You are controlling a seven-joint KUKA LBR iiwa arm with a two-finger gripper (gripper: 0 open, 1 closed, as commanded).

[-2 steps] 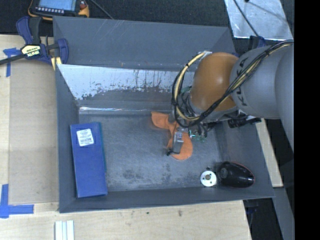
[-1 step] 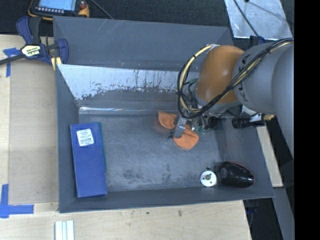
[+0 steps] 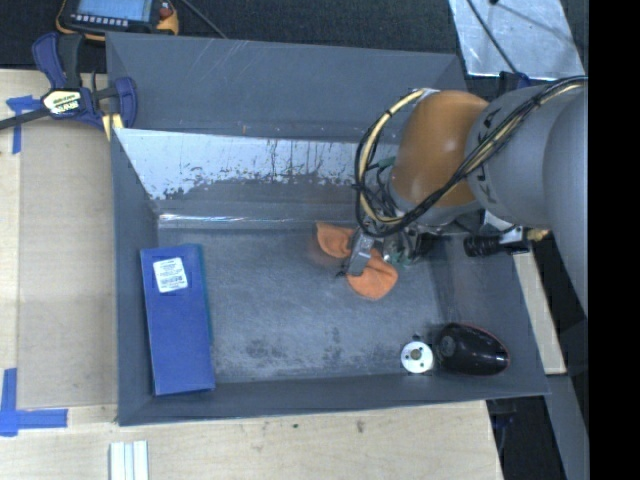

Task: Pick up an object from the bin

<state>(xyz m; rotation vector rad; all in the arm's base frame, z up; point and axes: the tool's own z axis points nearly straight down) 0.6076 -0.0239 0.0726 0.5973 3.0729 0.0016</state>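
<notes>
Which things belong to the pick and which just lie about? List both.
In the job: gripper; orange soft thing under it, mid-bin.
Lying about: blue box, left; black thing with white end, lower right.

One blue box [image 3: 180, 328], one black-and-white gadget [image 3: 470, 351], perhaps two orange pieces [image 3: 374, 284]

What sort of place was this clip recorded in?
Probably a robotics lab's bin-picking station: a grey metal bin holds loose items, a blue box and a black object, and the arm's gripper hangs over an orange piece near the middle.
</notes>
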